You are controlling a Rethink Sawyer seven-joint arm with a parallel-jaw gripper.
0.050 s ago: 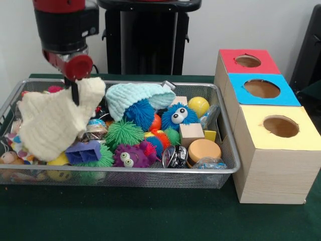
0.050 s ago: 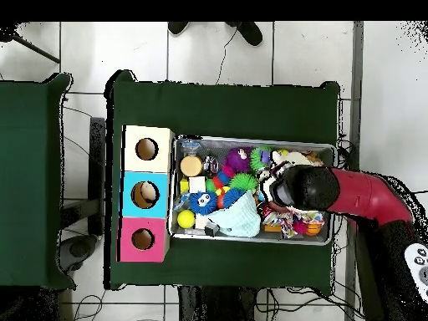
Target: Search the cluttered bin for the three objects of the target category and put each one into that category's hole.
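Item: cream knitted cloth (image 1: 55, 123); hangs down into the left end of the wire bin (image 1: 228, 168), pinched at its upper edge by the gripper (image 1: 74, 92), jaws clamped together on the fabric. Advice: lift until the drooping hem clears the bin rim; carry slowly across to the holed boxes (image 1: 273, 130); lower the bunched cloth squarely over one hole.

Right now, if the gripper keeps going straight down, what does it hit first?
The gripper points down, already in the cream knitted cloth it seems to hold. Below, probably the toys in the bin, though depth is unclear.
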